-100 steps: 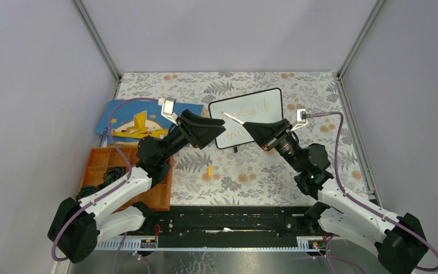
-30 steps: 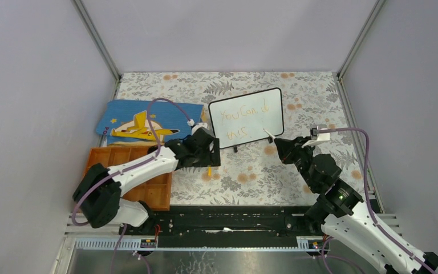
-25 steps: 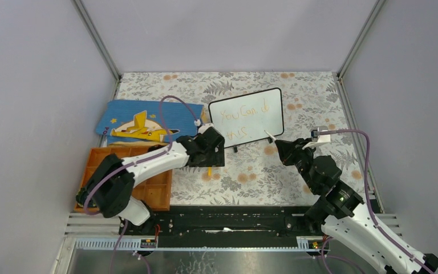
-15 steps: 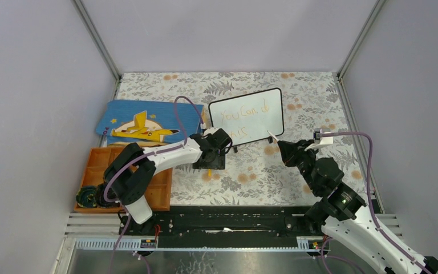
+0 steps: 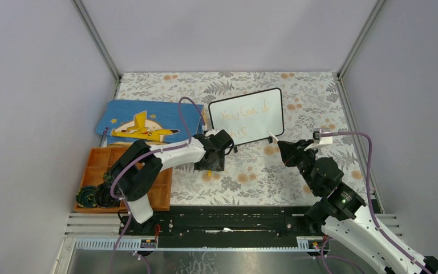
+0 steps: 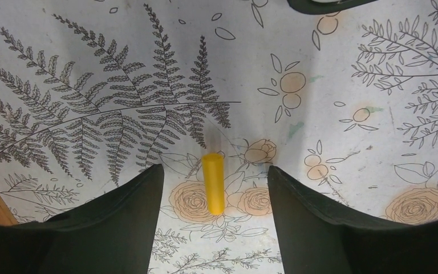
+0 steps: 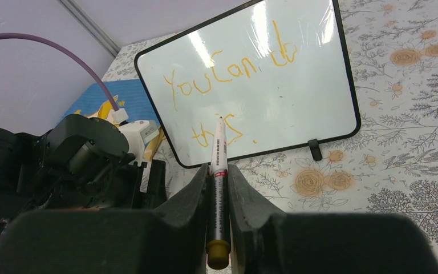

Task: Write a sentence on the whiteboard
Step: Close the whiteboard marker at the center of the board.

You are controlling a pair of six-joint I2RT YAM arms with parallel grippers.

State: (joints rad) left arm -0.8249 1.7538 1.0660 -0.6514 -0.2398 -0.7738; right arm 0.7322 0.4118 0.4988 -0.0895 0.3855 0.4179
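Two tools: my right gripper [image 7: 217,171] clamps the marker [image 7: 219,142]; my left gripper [image 6: 214,171] stands apart astride the cap [image 6: 213,185]. The whiteboard [image 7: 296,85] looks light and tippy; I'd steady its frame.

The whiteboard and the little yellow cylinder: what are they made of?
The whiteboard looks like glossy coated board in a thin black frame, probably plastic: light glares off it. The yellow cylinder looks like smooth matte plastic: even colour, no shine.

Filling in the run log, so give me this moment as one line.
left fingers: open over yellow cap | right fingers: shut on marker | whiteboard: sentence reads "You Can do this"
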